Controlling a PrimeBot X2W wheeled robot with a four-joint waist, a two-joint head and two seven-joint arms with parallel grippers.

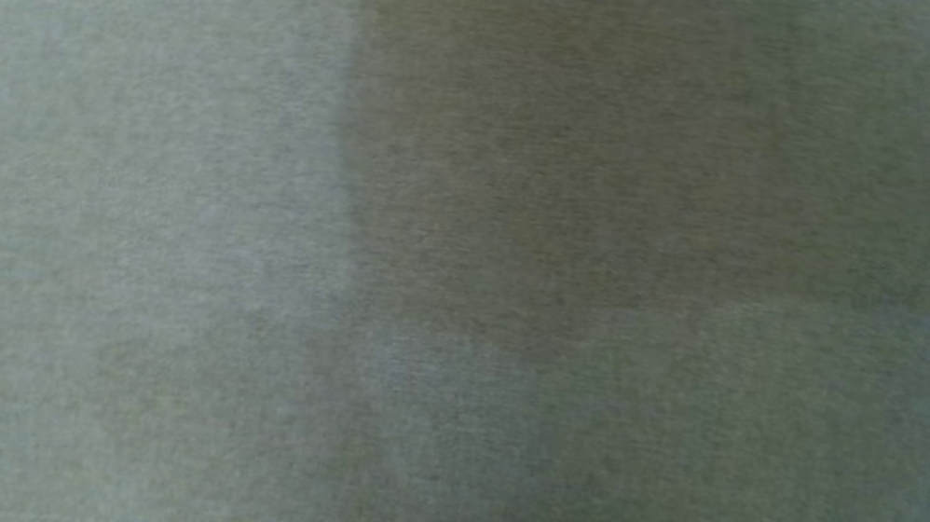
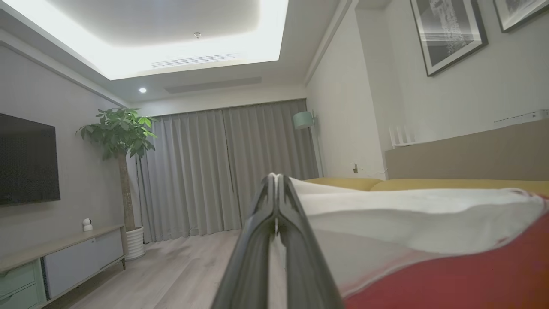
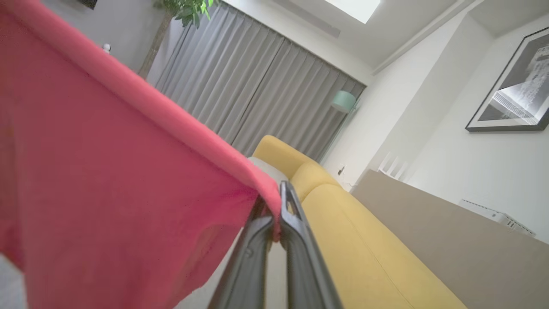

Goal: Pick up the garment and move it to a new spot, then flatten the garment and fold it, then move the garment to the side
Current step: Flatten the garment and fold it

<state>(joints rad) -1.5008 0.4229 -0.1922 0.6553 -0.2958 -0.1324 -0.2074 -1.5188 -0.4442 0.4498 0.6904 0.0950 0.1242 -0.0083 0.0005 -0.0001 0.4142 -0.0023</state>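
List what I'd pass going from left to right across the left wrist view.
television → potted plant → left gripper → garment

No legible text, no readable labels, brands, numbers or signs in any view

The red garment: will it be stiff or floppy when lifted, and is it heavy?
Probably floppy: held at one edge by the right gripper, the red garment hangs in a loose, sagging sheet. Likely light, since a thin fingertip pinch seems enough to hold it.
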